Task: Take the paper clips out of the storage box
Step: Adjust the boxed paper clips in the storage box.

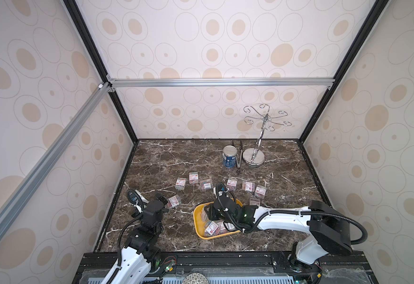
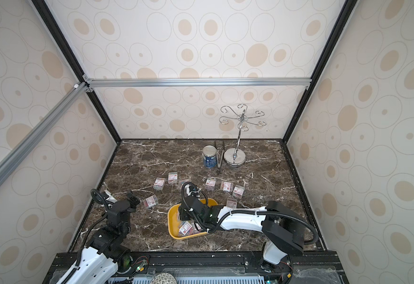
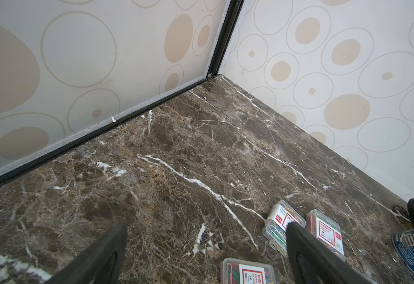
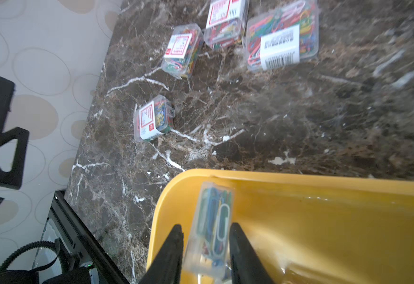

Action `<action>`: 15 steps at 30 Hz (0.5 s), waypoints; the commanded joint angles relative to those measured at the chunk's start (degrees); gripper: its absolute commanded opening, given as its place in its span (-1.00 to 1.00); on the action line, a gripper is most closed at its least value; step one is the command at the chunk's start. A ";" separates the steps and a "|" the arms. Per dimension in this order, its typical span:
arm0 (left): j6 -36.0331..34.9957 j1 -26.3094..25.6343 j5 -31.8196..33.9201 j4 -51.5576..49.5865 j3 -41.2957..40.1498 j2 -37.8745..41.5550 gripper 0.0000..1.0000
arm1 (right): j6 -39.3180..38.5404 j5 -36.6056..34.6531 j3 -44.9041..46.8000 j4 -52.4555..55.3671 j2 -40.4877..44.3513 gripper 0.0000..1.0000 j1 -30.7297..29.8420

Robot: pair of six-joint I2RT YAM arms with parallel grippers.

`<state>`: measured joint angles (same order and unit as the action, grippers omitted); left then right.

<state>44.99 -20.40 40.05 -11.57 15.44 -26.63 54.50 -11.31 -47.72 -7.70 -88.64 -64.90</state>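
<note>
"Several cases of paper clips [image 1: 231, 184] lay out on the surface [image 1: 176, 157]. Which step were you on?"

"Picking another. My right arm stretched low, and the right gripper [image 4: 206, 231] inside the storage box [image 4: 324, 189] pinched one case [image 4: 213, 216] near a corner, though blur left contact uncertain. Next I needed a straight lift clearing the rim. My left gripper [image 3: 207, 225] hovered wide, empty."

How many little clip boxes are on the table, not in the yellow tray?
8. One box by the left pincer, three behind it, three more behind the tray, one beside its far corner. The right arm may hide others.
</note>
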 commanded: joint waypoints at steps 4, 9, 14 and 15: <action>-0.03 0.36 1.33 -0.62 -0.20 0.57 1.00 | -2.79 -6.76 3.69 0.75 6.86 -0.31 -0.28; -0.08 0.36 1.26 -0.64 -0.24 0.71 1.00 | -2.59 -4.37 4.40 2.68 7.44 -0.03 -0.26; -0.06 0.37 1.34 -0.65 -0.32 0.93 1.00 | -0.93 0.98 5.20 -0.30 5.31 0.34 -1.23; 0.00 0.36 1.34 -0.64 -0.35 0.92 1.00 | -1.22 1.14 4.87 -0.48 4.35 0.35 -1.44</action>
<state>44.99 -20.38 40.05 -11.62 15.44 -26.22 52.45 -12.58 -43.20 -7.31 -82.28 -65.32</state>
